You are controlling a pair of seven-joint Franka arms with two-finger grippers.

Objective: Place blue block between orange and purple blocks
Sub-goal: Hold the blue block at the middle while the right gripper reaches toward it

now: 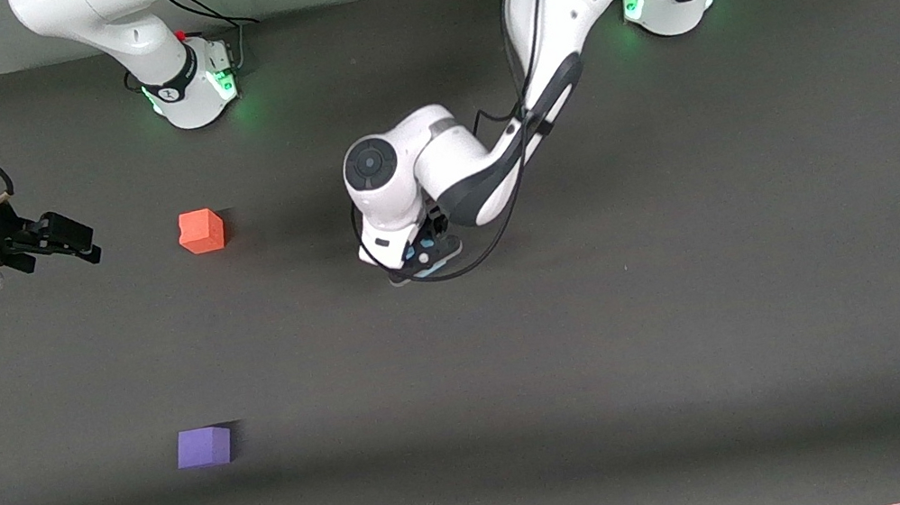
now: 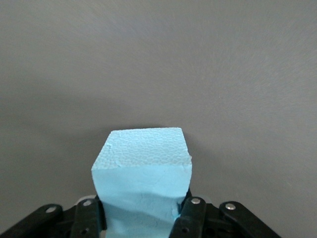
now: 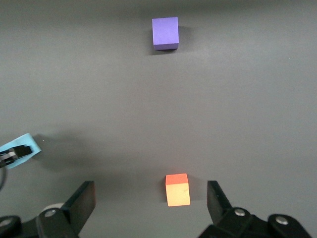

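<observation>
Even, moderately bright overhead light; soft shadows beside orange block and purple block; green glow at arm bases; broad dark band low on table; wrist views slightly soft

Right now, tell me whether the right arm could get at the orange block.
Probably yes. The right end effector hangs open over the table beside the orange block, with nothing between them. The left end effector, shut on the blue block, is off toward the table's middle.
</observation>
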